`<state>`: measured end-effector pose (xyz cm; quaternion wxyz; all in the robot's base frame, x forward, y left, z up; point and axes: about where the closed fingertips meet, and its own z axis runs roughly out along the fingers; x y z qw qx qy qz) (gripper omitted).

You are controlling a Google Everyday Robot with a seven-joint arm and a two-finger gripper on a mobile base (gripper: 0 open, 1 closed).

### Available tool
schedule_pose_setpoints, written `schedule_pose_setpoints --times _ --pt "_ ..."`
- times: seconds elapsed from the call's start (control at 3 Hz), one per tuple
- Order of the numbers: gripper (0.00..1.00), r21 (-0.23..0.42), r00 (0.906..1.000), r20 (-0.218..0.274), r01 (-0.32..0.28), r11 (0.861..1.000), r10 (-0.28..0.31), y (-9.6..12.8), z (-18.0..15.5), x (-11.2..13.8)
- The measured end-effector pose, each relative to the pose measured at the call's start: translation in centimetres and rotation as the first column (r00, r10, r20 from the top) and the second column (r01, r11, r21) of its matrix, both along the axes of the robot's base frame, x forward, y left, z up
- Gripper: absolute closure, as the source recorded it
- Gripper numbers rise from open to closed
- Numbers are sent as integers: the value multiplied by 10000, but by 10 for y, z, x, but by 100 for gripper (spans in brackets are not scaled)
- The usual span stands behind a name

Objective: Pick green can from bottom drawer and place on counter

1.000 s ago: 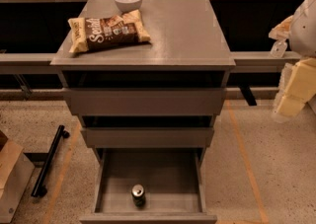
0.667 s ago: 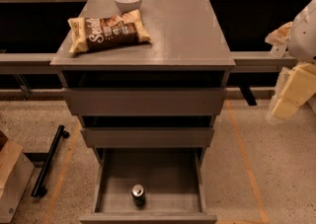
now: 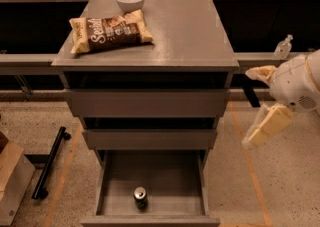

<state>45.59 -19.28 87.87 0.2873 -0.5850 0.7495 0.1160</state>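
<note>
The green can (image 3: 140, 198) stands upright in the open bottom drawer (image 3: 116, 181), near its front edge, silver top facing up. The counter (image 3: 185, 31) is the flat grey top of the drawer cabinet. My gripper (image 3: 248, 109) hangs in the air to the right of the cabinet, at about the height of the two upper drawers, well above and to the right of the can. Its two pale fingers (image 3: 267, 126) are spread apart and hold nothing.
A chip bag (image 3: 110, 32) and a white bowl (image 3: 130, 0) sit on the back left of the counter. A small bottle (image 3: 283, 47) stands on the ledge at right. A black bar (image 3: 49, 163) and a cardboard box (image 3: 12, 181) lie on the floor at left.
My gripper has shifted a little to the left, toward the cabinet. The can, drawer and counter items have not moved.
</note>
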Motion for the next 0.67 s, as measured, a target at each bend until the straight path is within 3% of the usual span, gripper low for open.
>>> schedule_pose_setpoints --times 0.33,0.67 --pt "0 954 9979 -611 -151 9953 210 18 -53 14" --pt "0 1062 9970 -750 -133 9943 213 19 -61 16"
